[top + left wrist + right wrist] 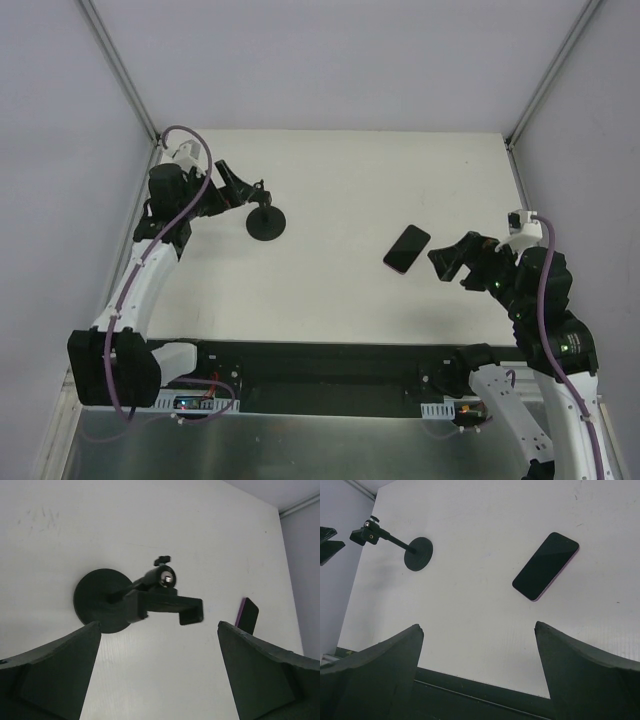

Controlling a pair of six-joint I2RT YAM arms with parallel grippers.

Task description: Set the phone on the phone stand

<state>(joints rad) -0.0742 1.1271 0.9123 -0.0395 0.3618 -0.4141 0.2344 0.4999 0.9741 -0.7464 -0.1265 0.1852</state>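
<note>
The phone point(406, 249) is a thin black slab lying flat and empty-faced on the white table, right of centre. It also shows in the right wrist view point(546, 566) and at a slant in the left wrist view point(247, 615). The phone stand point(266, 221) has a round disc base and an upright holder arm; it stands left of centre and shows in the left wrist view point(102, 600) and the right wrist view point(417, 554). My left gripper point(240, 184) is open and empty just left of the stand's holder. My right gripper point(452, 262) is open and empty just right of the phone.
The white table point(340, 180) is walled by grey panels on the left, back and right. A black strip point(320, 365) runs along the near edge between the arm bases.
</note>
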